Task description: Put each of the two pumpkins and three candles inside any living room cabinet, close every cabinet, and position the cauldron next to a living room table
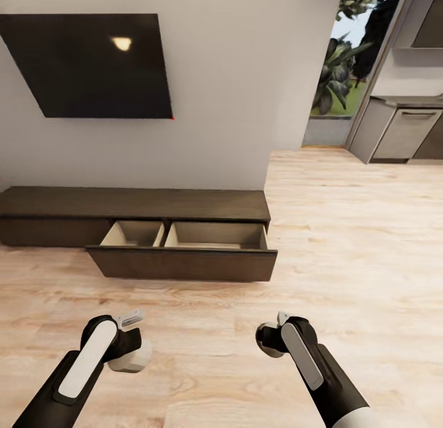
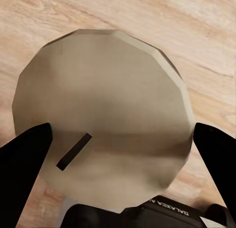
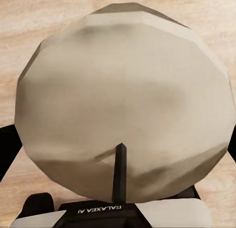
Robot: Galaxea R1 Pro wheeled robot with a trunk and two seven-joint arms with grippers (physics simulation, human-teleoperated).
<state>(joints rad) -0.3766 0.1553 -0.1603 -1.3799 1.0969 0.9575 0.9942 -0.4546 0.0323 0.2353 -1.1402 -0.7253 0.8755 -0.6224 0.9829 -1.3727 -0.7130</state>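
Each hand holds a stubby grey-tan candle above the wood floor. My left gripper (image 1: 131, 353) (image 2: 118, 144) is shut on one candle (image 1: 138, 361) (image 2: 103, 114), whose dark wick shows on its flat top. My right gripper (image 1: 269, 340) (image 3: 118, 149) is shut on another candle (image 3: 123, 105), mostly hidden behind the hand in the head view. Ahead along the wall stands the long dark brown cabinet (image 1: 135, 203). Its wide drawer (image 1: 184, 263) is pulled out, showing two pale compartments (image 1: 215, 236) with nothing seen inside. The pumpkins, cauldron and table are out of view.
A dark flat screen (image 1: 92, 64) hangs on the wall above the cabinet. To the right, the floor runs past the wall's corner toward a glass opening with plants (image 1: 335, 77) and grey kitchen units (image 1: 406, 129). Bare floor (image 1: 203, 317) lies between me and the drawer.
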